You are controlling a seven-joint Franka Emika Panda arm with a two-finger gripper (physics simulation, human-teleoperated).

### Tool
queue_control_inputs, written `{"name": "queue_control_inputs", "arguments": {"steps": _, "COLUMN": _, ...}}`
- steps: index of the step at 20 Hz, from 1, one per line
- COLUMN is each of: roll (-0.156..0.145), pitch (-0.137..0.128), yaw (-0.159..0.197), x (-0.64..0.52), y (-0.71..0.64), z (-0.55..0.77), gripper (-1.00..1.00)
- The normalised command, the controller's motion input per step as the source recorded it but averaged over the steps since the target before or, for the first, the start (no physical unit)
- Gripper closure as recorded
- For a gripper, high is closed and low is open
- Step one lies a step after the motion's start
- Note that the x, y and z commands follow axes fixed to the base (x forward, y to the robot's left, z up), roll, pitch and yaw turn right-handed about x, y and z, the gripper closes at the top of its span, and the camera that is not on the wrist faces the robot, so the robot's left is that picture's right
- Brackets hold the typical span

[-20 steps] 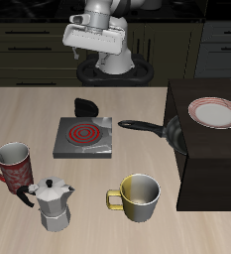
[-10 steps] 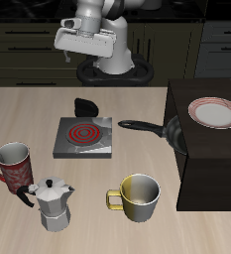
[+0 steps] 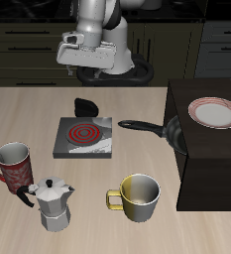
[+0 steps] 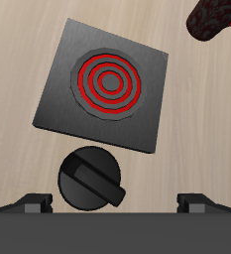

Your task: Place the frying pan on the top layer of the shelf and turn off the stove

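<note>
Stove (image 3: pixel 84 138) sits near the middle of the table (image 3: pixel 97 213), and we see its red coil (image 4: pixel 110 83) glowing in rings on the grey plate. Its black knob (image 4: pixel 90 180) lies just behind it, toward the back of the table, apart from the plate's edge. Our claw (image 3: pixel 89 70) hangs high above the back of the table, over the knob and stove. In the wrist view only the two fingertips (image 4: pixel 33 204) show, set wide apart with nothing between them, so we read the claw as open and holding nothing.

Beside the stove we see the frying pan (image 3: pixel 168 130). Its long handle (image 3: pixel 137 125) points toward the stove, and its bowl is partly inside the dark shelf (image 3: pixel 201 169), down at table level. On the shelf's flat top rests a white plate with a red rim (image 3: pixel 213 113).

Nearer the front edge stand a red mug (image 3: pixel 13 165), a silver coffee pot (image 3: pixel 54 205) and a yellow mug (image 3: pixel 139 196).
</note>
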Motion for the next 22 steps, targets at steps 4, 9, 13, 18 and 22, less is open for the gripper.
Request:
{"name": "queue_control_inputs", "arguments": {"steps": 4, "roll": -0.036, "pitch": 0.050, "yaw": 0.142, "x": -0.10, "y": 0.17, "z": -0.38, "gripper": -1.00}}
{"name": "queue_control_inputs", "arguments": {"steps": 9, "roll": -0.021, "pitch": 0.046, "yaw": 0.091, "x": -0.09, "y": 0.07, "z": -0.19, "gripper": -1.00}}
{"name": "queue_control_inputs", "arguments": {"steps": 13, "roll": -0.027, "pitch": 0.023, "yaw": 0.116, "x": -0.15, "y": -0.02, "z": -0.17, "gripper": -1.00}}
{"name": "queue_control_inputs", "arguments": {"steps": 18, "roll": -0.025, "pitch": 0.017, "yaw": 0.093, "x": -0.12, "y": -0.08, "z": -0.12, "gripper": -1.00}}
{"name": "queue_control_inputs", "arguments": {"steps": 22, "roll": -0.055, "pitch": 0.031, "yaw": 0.108, "x": 0.03, "y": -0.24, "z": -0.11, "gripper": -1.00}}
